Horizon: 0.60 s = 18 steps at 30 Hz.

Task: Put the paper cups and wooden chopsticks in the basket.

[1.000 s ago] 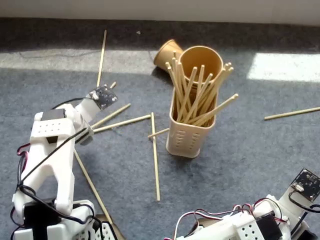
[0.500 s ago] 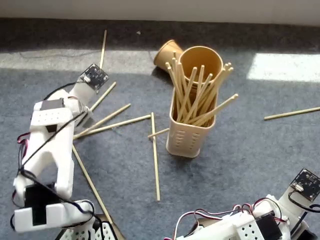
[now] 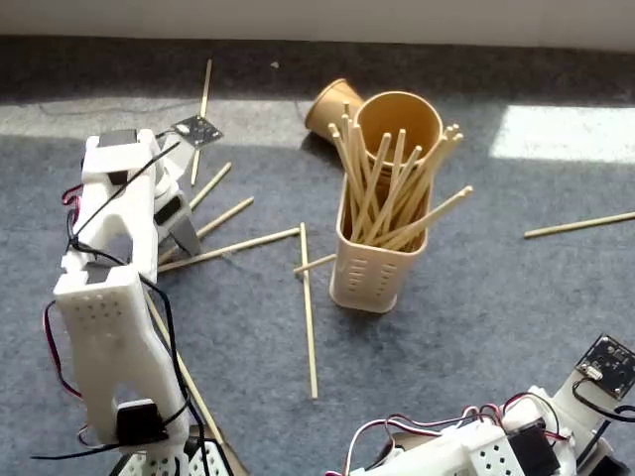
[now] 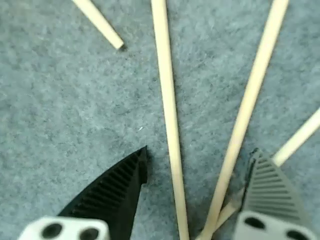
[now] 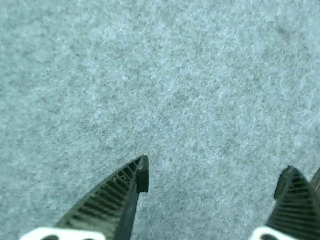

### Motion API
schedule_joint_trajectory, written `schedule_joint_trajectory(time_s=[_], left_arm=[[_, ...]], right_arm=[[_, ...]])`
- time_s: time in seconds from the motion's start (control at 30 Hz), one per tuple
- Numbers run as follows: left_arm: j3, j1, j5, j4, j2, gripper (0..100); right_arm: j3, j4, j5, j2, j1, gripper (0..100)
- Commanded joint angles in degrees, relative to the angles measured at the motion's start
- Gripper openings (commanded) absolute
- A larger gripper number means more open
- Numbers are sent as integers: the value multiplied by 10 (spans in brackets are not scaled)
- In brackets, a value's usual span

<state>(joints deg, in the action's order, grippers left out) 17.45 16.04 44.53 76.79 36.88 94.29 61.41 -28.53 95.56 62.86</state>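
The left arm's fingers are hanging wide open over two wooden chopsticks on the grey surface, left of the basket — both sticks are running lengthwise between them (crosswise to their closing), so a straight descent is looking right.

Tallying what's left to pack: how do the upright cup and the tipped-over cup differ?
The upright cup stands mouth up in the basket; the tipped-over cup lies on its side on the carpet. The upright cup shows its open mouth; the tipped-over cup is partly hidden behind it. Both are tan.
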Motion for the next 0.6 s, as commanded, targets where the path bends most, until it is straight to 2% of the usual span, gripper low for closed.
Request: schedule_joint_trajectory(time_s=[0.0,0.17,0.43,0.57], left_arm=[[167,-2,12,105,51,322],[258,4,11,119,134,305],[367,-32,12,136,260,8],[436,-33,11,177,270,3]], right_arm=[[0,5,4,5,-10,382],[0,4,5,5,-10,382],[0,4,4,5,-10,382],[0,4,4,5,-10,382]])
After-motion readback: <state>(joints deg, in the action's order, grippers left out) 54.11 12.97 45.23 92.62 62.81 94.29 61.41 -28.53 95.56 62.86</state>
